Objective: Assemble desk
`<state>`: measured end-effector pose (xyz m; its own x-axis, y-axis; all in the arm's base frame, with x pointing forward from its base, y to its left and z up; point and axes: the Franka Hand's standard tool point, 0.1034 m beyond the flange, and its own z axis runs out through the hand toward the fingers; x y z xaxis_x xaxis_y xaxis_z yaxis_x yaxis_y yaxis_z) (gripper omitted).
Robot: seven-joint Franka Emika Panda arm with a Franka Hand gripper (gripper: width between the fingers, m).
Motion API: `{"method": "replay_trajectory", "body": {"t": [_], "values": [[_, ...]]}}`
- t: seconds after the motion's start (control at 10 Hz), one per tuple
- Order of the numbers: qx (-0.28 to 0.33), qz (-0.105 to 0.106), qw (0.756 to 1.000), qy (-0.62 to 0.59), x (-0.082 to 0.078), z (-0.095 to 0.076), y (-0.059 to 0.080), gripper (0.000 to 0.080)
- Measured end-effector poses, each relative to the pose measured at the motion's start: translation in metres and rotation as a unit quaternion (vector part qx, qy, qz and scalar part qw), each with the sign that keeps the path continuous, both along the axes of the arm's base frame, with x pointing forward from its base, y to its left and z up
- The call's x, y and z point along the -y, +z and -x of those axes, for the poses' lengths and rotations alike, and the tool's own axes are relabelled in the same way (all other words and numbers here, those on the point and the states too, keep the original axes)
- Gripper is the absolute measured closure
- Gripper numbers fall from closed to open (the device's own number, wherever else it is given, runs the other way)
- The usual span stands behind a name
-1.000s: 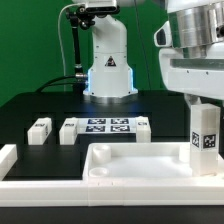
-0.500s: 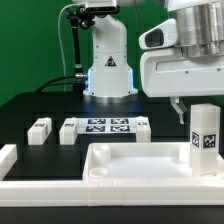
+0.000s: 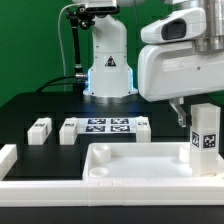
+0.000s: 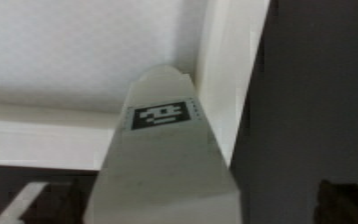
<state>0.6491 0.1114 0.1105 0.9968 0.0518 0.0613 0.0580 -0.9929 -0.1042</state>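
The white desk tabletop (image 3: 130, 160) lies in front with its raised rim up. One white tagged leg (image 3: 205, 135) stands upright in its corner at the exterior view's right. My gripper (image 3: 185, 112) is around the top of that leg, jaws apart, holding nothing. In the wrist view the same leg (image 4: 162, 150) rises toward the camera between my dark fingers (image 4: 16, 205), with the tabletop (image 4: 69, 50) below it. Three loose legs lie on the black table: two to the left (image 3: 39, 129) (image 3: 68, 130) and one (image 3: 142, 126) to the right of the marker board.
The marker board (image 3: 105, 127) lies flat on the black table between the loose legs. Low white border rails (image 3: 8, 156) run along the left and front. The robot base (image 3: 108, 65) stands at the back.
My gripper has turned at the upright leg and barely shifted. The leg stays standing in the tabletop's corner.
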Motion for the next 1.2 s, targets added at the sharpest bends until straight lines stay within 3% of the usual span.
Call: {"method": "replay_trajectory", "body": {"t": [0.1,0.2,0.3,0.5,0.7,1.0,1.2], "values": [[-0.001,0.0,1.0,-0.006,0.0,0.0,0.0,0.0394],[-0.002,-0.001,1.0,-0.023,0.0,0.0,0.0,0.0394],[-0.007,0.0,0.998,-0.063,0.006,0.0,-0.001,0.0498],[-0.016,-0.005,0.983,-0.18,0.007,-0.001,-0.002,0.0501],[-0.038,-0.012,0.927,-0.372,0.006,0.001,-0.003,0.0501],[-0.078,-0.075,0.782,-0.614,0.011,0.001,-0.004,0.0502],[-0.081,-0.074,0.779,-0.617,0.009,0.003,-0.004,0.0502]]}}
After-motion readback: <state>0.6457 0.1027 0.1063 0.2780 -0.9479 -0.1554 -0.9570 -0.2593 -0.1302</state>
